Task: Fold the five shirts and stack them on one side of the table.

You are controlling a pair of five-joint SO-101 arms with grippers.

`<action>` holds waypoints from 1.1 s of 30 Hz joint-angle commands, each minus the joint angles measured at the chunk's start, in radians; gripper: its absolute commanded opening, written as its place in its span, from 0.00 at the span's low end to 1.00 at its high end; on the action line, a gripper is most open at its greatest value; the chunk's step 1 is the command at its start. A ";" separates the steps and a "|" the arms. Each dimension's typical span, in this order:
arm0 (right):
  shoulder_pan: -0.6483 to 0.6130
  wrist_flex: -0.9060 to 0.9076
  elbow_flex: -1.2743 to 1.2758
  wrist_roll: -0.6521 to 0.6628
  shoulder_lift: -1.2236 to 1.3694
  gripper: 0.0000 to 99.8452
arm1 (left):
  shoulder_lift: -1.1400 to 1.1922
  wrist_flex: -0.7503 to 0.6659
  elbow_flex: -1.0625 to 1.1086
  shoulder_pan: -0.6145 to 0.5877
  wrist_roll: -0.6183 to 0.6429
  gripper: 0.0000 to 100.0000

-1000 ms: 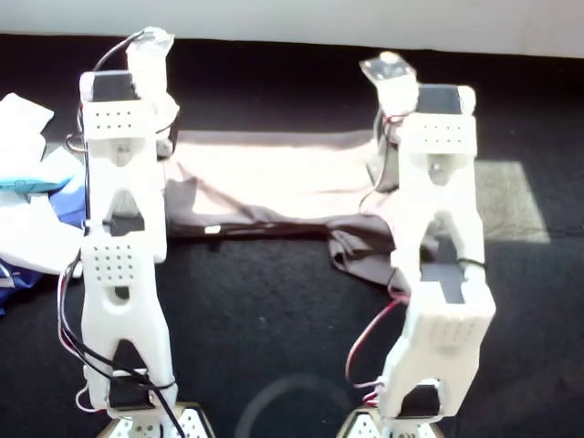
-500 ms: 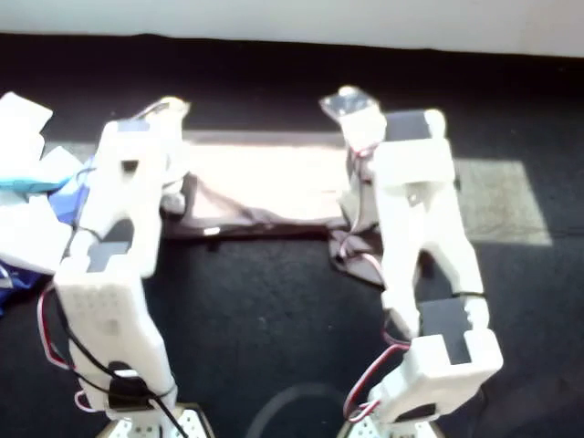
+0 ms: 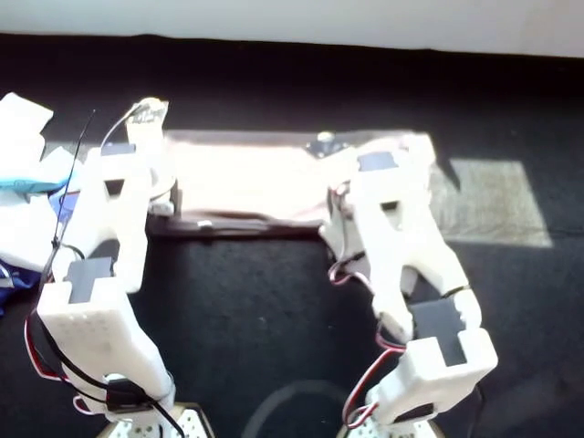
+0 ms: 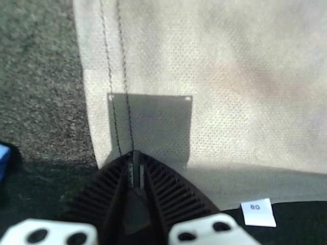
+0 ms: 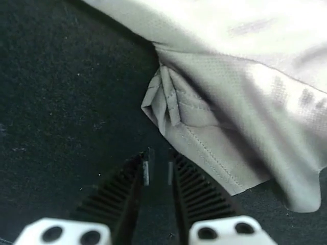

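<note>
Black fabric-covered table (image 3: 274,342): carries a pale beige knit shirt (image 3: 246,173) spread as a long band across the far middle. Reads flatter than a second ago, with the grey slack along its near side taken up.

Heap of white and blue garments (image 3: 23,214) at the left edge: unmoved, apparently unfolded.

Left arm (image 3: 105,210) and right arm (image 3: 392,219): drawn back from full stretch and lowered over the shirt's two ends.

Left gripper (image 4: 134,164): jaws closed, pinching the stitched side hem.

Right gripper (image 5: 158,166): jaws parted by a slit, holding nothing, over bare table just beside a bunched sleeve.

Small white size tag (image 4: 258,213): exposed at the near edge.

Judged: one fold just laid; sleeve tuck, cross folds and stacking outstanding.
</note>
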 commanded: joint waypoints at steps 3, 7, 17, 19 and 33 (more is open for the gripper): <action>-0.001 -0.068 0.010 -0.002 -0.033 0.09 | -0.007 -0.061 0.004 0.007 -0.002 0.01; -0.002 -0.073 0.001 -0.008 0.051 0.09 | -0.007 -0.061 0.005 0.007 -0.002 0.01; -0.002 -0.122 -0.035 -0.008 0.120 0.09 | -0.005 -0.063 0.004 0.007 -0.002 0.01; -0.001 -0.082 -0.079 -0.008 0.120 0.09 | -0.005 -0.063 0.004 0.007 -0.002 0.01; 0.010 0.031 -0.237 -0.002 0.124 0.09 | -0.005 -0.063 0.004 0.007 -0.002 0.01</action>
